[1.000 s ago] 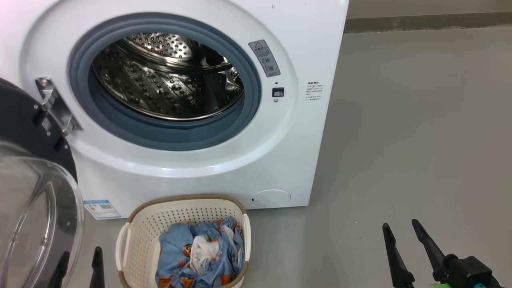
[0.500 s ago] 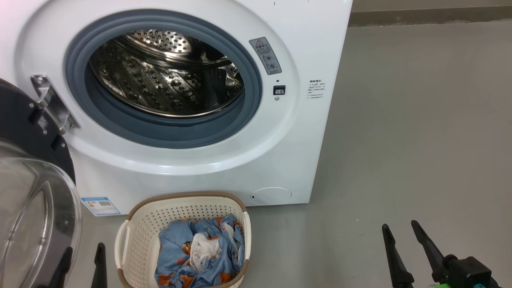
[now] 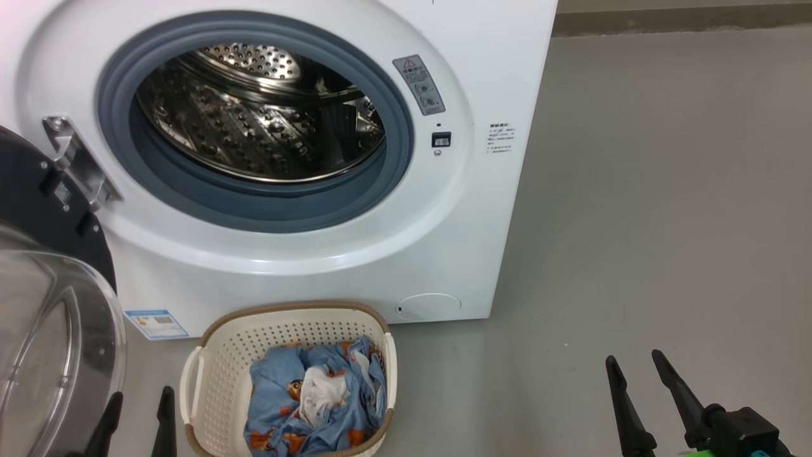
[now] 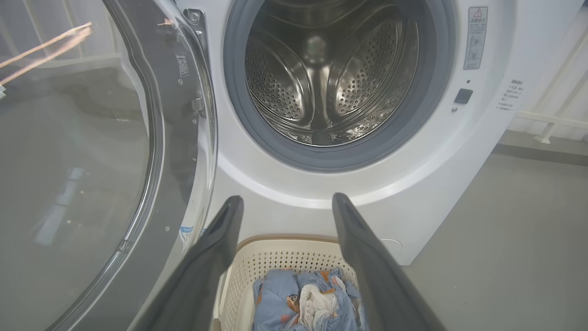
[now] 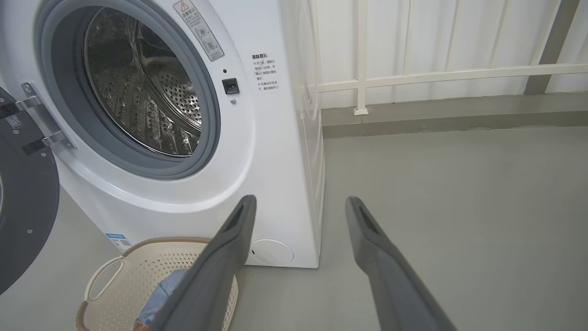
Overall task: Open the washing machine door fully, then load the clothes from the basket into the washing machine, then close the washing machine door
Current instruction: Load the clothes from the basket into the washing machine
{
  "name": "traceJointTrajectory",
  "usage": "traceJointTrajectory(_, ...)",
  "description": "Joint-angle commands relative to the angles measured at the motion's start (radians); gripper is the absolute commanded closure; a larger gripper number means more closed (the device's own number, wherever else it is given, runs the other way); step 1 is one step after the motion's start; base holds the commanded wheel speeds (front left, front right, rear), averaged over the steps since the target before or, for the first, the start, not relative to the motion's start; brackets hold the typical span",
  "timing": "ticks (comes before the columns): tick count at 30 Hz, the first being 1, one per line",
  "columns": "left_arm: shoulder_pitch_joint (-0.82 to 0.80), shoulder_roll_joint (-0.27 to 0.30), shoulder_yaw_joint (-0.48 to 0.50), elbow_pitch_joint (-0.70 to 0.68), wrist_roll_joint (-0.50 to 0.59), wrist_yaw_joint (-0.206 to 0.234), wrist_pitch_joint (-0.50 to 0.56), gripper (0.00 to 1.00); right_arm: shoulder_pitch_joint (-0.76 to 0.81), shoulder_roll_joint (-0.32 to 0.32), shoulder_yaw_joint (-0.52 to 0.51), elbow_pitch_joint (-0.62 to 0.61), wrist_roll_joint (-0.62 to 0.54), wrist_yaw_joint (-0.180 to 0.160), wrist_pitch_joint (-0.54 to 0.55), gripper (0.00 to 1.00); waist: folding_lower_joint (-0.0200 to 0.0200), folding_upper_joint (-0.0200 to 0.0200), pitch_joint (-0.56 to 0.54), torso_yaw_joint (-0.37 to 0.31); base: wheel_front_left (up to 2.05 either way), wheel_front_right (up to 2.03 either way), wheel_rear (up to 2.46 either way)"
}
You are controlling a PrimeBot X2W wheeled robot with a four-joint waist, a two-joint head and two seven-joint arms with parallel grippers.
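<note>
Down at the lower left of the head view, the left gripper (image 3: 142, 395) has both dark fingers spread wide and is gripping nothing. It's just beside the basket (image 3: 285, 327) and close against the glass bowl (image 3: 51, 343) of the washing machine door (image 3: 38, 203); whether a finger touches the glass, I can't tell. The door is swung open at the left edge on its metal hinge (image 3: 76, 162). Over at the lower right, the right gripper (image 3: 633, 357) is spread too, holding nothing, above grey floor (image 3: 666, 222) and well apart from the basket.

The basket sits on the floor right in front of the washing machine (image 3: 355, 273), below the grey gasket (image 3: 254, 212). The clothes (image 3: 279, 406) are heaped inside it, blue with orange prints, with a white garment (image 3: 320, 393) in the middle.

The left wrist view looks straight down the steel drum (image 4: 321, 82) to its back wall. The right wrist view catches the machine at an angle and adds its side panel and a white railing (image 5: 441, 76) beyond.
</note>
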Motion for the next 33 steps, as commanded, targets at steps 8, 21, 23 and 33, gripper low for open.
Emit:
traceJointTrajectory(8,-0.062,0.027,0.025,-0.021,-0.042,-0.002,-0.007,0.0,-0.04,-0.008,0.031,-0.028,0.008,0.003,-0.012,0.0,-0.0001,0.0,0.032,0.0,0.0,0.0,0.0)
traceJointTrajectory(21,-0.104,0.041,-0.02,-0.006,-0.07,-0.002,-0.007,0.0,-0.064,-0.008,0.047,-0.032,0.016,0.003,-0.012,0.0,-0.0001,0.0,0.092,-0.017,0.0,0.0,0.0)
traceJointTrajectory(23,-0.107,0.043,-0.023,-0.006,-0.073,-0.002,-0.007,0.0,-0.066,-0.008,0.047,-0.034,0.015,0.003,-0.012,0.0,-0.0001,0.0,0.099,-0.017,0.0,0.0,0.0)
traceJointTrajectory(33,-0.141,0.062,-0.04,0.007,-0.097,-0.002,-0.007,0.0,-0.08,-0.008,0.053,-0.046,0.004,0.003,-0.012,0.0,-0.0001,0.0,0.167,-0.013,0.0,0.0,0.0)
